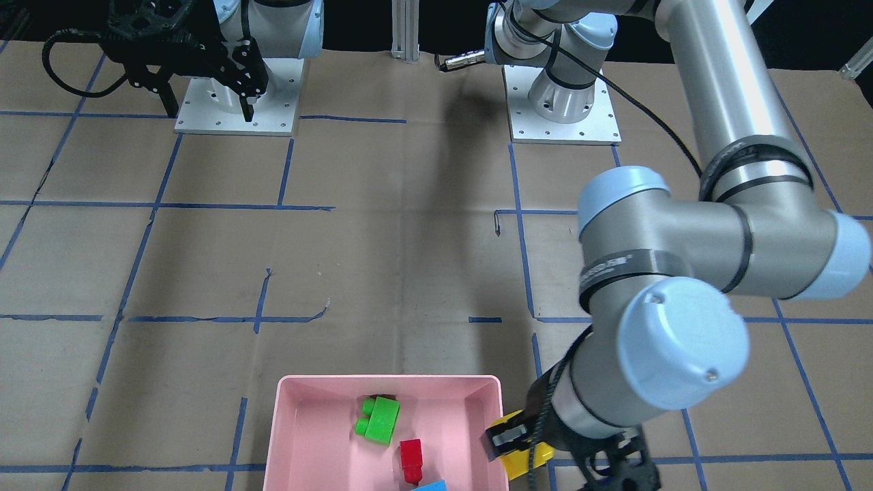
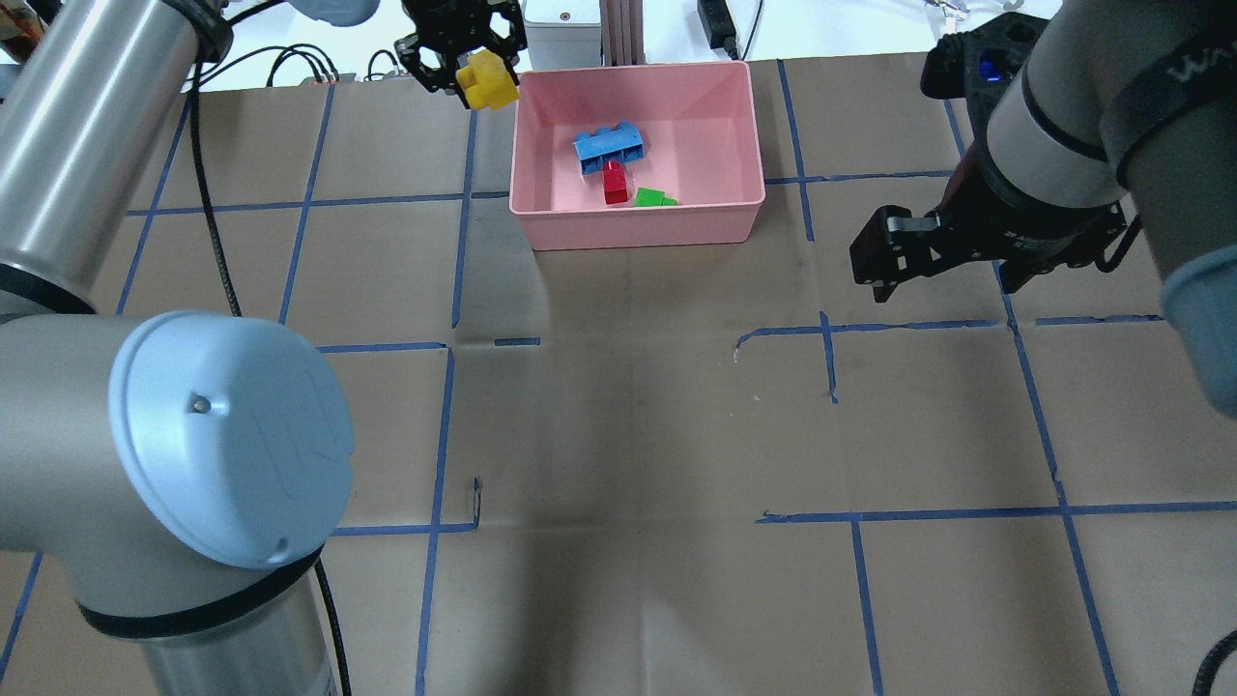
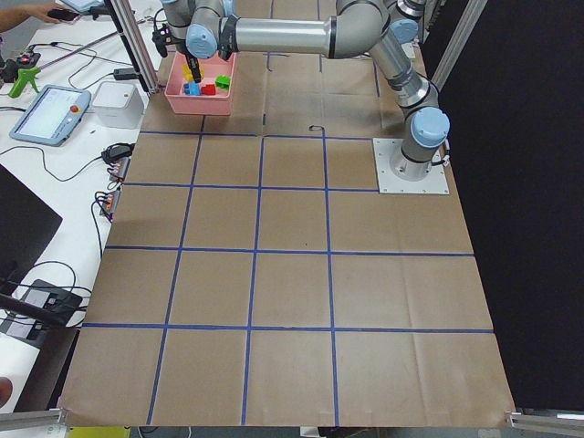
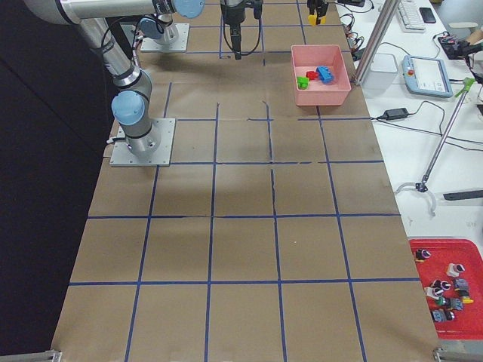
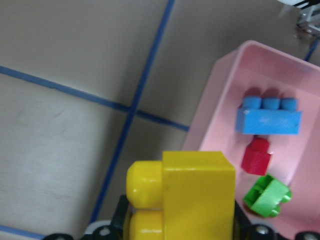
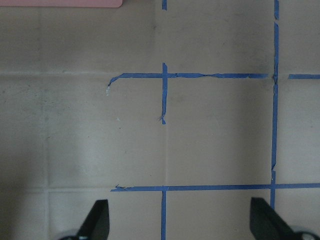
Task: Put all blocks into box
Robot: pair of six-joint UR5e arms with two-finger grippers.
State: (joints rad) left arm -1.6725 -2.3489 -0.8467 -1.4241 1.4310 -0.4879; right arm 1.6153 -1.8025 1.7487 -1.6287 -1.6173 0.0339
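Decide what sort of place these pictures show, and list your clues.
Most likely a robotics lab or test cell: a left arm and a right arm bolted to a paper-covered table, blue tape marking a grid on it, and a teach pendant lying alongside.

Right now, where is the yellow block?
Overhead view, upper left: the yellow block is held by the left gripper, just outside the pink box's left rim.

Pink box (image 2: pixel 638 232), green block (image 2: pixel 654 198), red block (image 2: pixel 614 184), blue block (image 2: pixel 611 147), yellow block (image 2: pixel 488 82).
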